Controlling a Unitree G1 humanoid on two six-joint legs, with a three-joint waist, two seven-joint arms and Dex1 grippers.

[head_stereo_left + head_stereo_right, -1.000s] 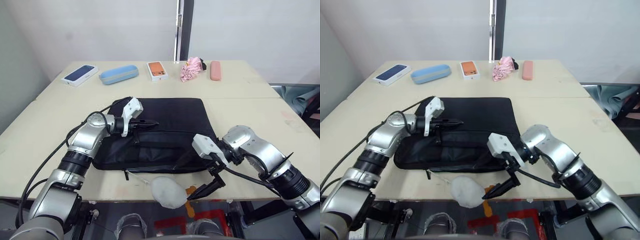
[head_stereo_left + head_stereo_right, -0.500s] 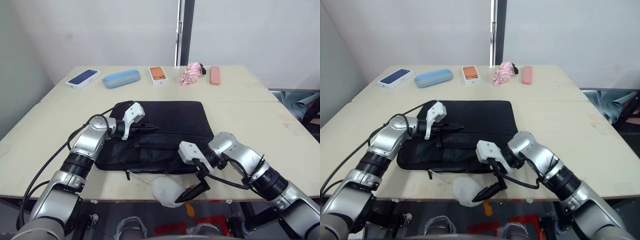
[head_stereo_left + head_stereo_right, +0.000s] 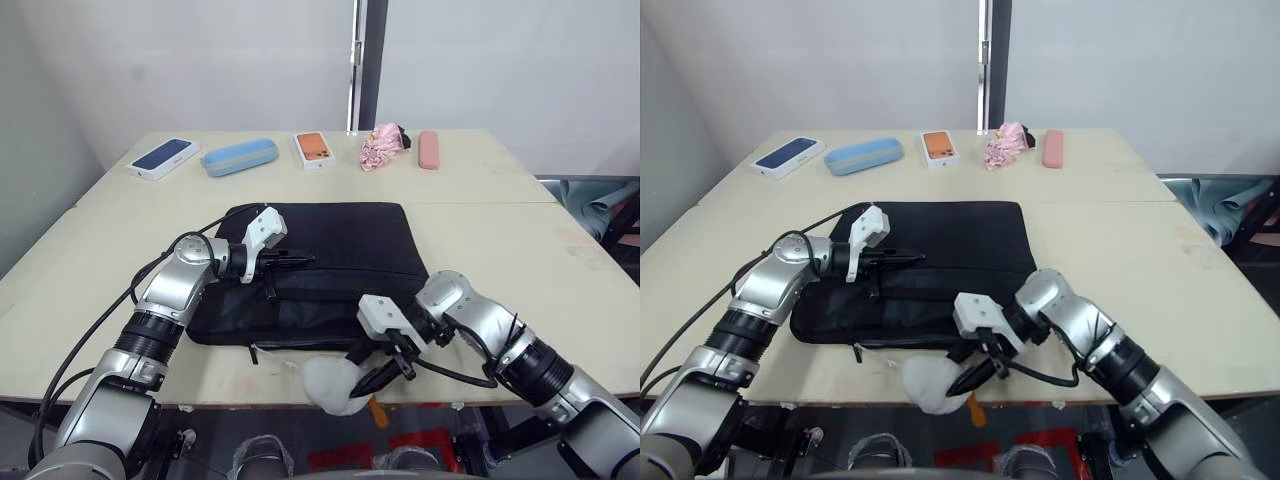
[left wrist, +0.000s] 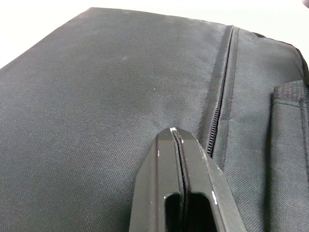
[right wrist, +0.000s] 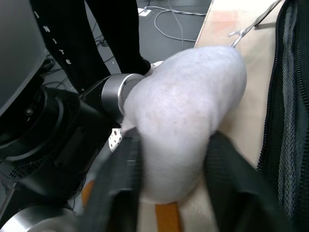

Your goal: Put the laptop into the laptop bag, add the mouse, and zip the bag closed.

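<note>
The black laptop bag (image 3: 345,235) lies flat in the middle of the table. My left gripper (image 3: 303,259) is shut and rests on the bag's top, just beside the zip line (image 4: 217,121). At the table's front edge my right gripper (image 3: 388,370) is closing on a fluffy white lump (image 5: 186,111), one finger (image 5: 120,179) at each side of it. The lump (image 3: 333,384) hangs partly over the edge, with an orange bit under it. The laptop and the mouse are out of view.
Along the far edge lie a blue phone box (image 3: 160,155), a light blue case (image 3: 238,156), an orange phone box (image 3: 314,150), a pink cloth (image 3: 382,146) and a pink case (image 3: 429,149). A thin white cord (image 3: 272,352) trails from the bag's front.
My right gripper moved left to the white lump and its fingers are closing from wide open onto it. The left gripper stayed shut on the bag. The camera shifted slightly.
</note>
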